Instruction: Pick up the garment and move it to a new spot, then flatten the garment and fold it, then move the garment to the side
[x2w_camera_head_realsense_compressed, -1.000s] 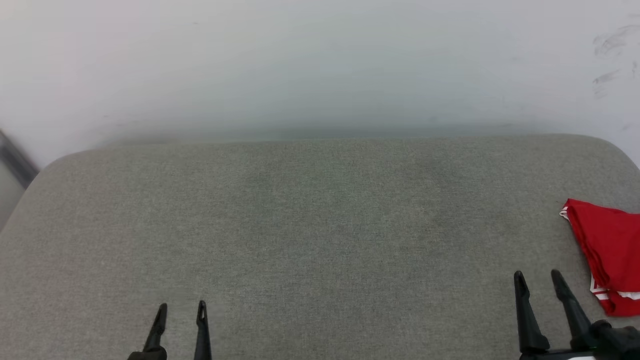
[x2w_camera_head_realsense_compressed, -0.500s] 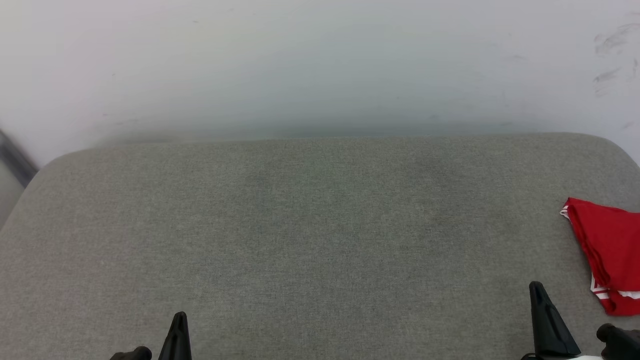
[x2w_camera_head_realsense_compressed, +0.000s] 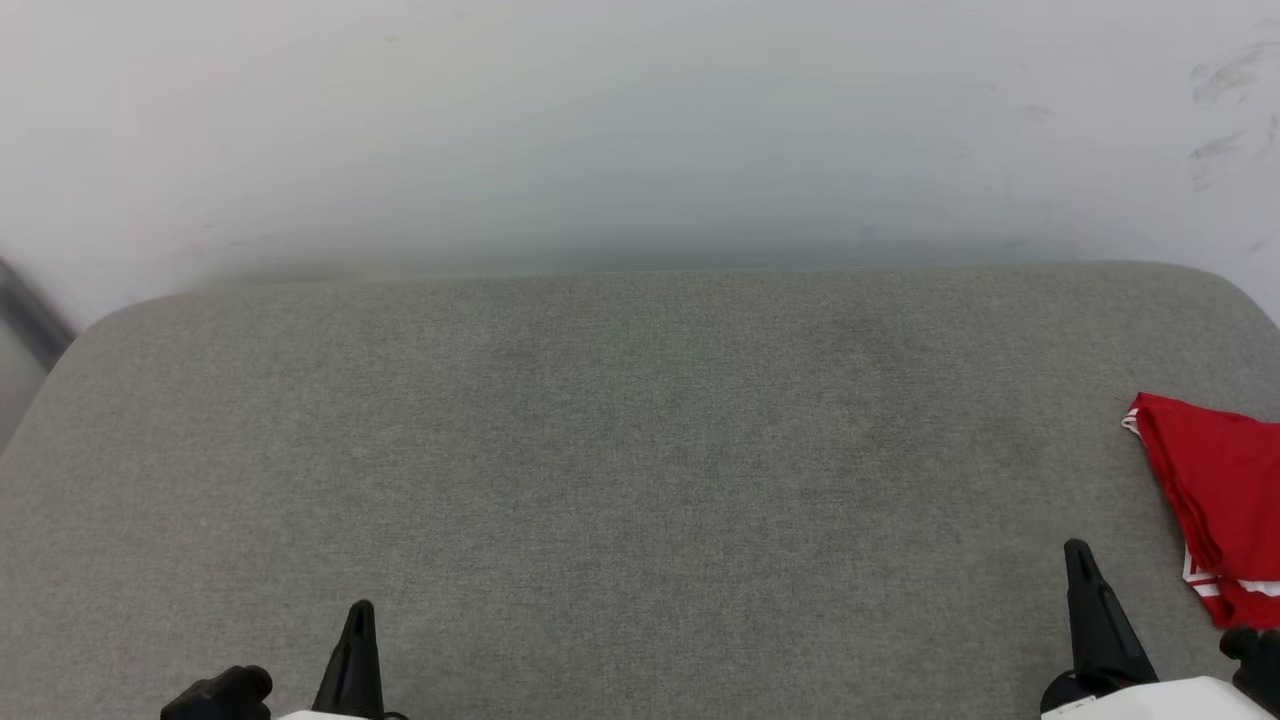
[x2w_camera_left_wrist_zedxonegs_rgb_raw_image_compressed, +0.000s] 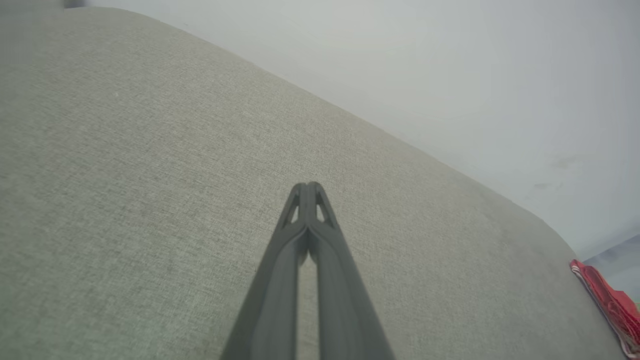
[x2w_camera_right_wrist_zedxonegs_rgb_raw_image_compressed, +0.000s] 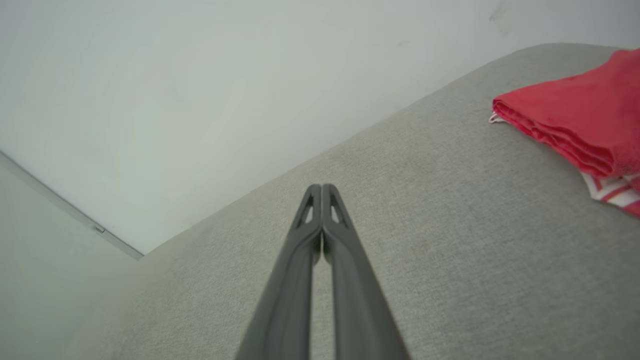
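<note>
The garment (x2w_camera_head_realsense_compressed: 1215, 500) is a folded red jersey with white-red striped trim, lying at the right edge of the grey cushion (x2w_camera_head_realsense_compressed: 640, 450); it runs out of the head view. It also appears as a red fold in the right wrist view (x2w_camera_right_wrist_zedxonegs_rgb_raw_image_compressed: 575, 125) and as a thin red strip in the left wrist view (x2w_camera_left_wrist_zedxonegs_rgb_raw_image_compressed: 607, 300). My right gripper (x2w_camera_head_realsense_compressed: 1078, 552) is shut and empty, just left of the garment and apart from it. My left gripper (x2w_camera_head_realsense_compressed: 360, 612) is shut and empty near the front left. Both wrist views show the fingers pressed together, left gripper (x2w_camera_left_wrist_zedxonegs_rgb_raw_image_compressed: 307, 186) and right gripper (x2w_camera_right_wrist_zedxonegs_rgb_raw_image_compressed: 321, 187).
A wide grey fabric cushion spans the head view, with a pale wall (x2w_camera_head_realsense_compressed: 640, 130) right behind its far edge. A grey strip (x2w_camera_right_wrist_zedxonegs_rgb_raw_image_compressed: 70, 212) runs along the wall at the left in the right wrist view. The cushion's rounded corners fall off at both sides.
Both grippers have gone from open to shut, with nothing between their fingers. Both have sunk slightly. The garment has stayed in place.
</note>
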